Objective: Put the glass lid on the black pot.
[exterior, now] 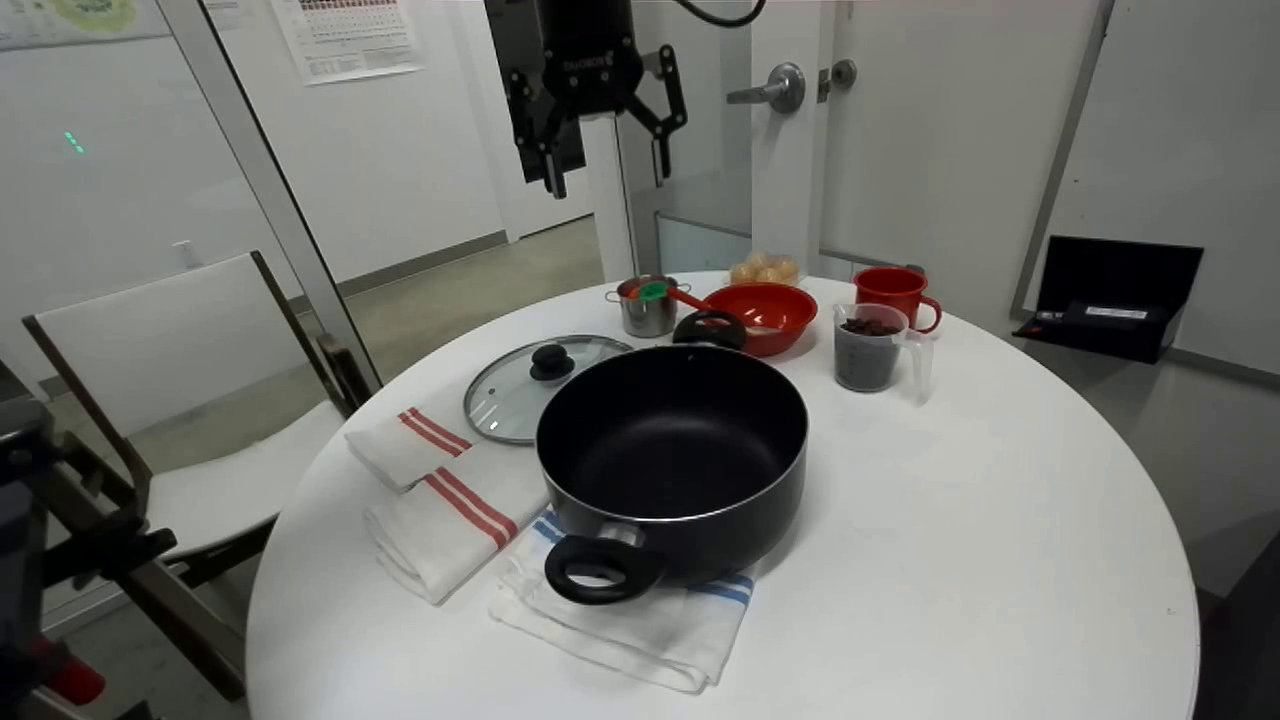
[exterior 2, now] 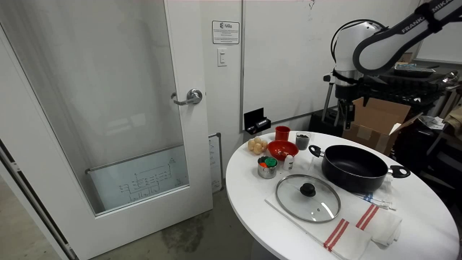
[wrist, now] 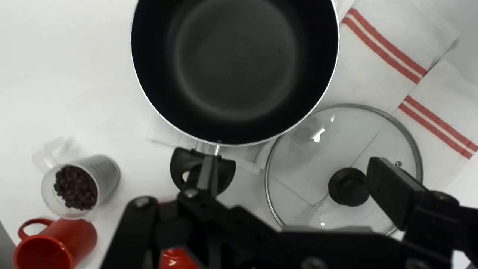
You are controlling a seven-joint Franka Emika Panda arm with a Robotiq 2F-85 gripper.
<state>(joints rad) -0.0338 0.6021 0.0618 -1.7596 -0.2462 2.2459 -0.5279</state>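
"Black pot (exterior: 672,450), where?"

"Middle of the frame in an exterior view, upright, on a blue-striped towel (exterior: 640,640)"

"Lid (exterior 2: 308,202)?"

"Lower right in an exterior view, flat, right way up, over a red-striped towel (exterior 2: 337,234), below left of the pot, touching it or not, can't tell"

"Gripper (exterior: 608,184)?"

"Top centre in an exterior view, fingers wide apart, high over the table (exterior: 980,560)"

"Rest, quick"

"Bowl (exterior 2: 276,148) just right of middle in an exterior view, mug (wrist: 77,236) and cup (wrist: 102,173) of beans (wrist: 76,186) lower left in the wrist view, chair (exterior: 235,475) at left in an exterior view"
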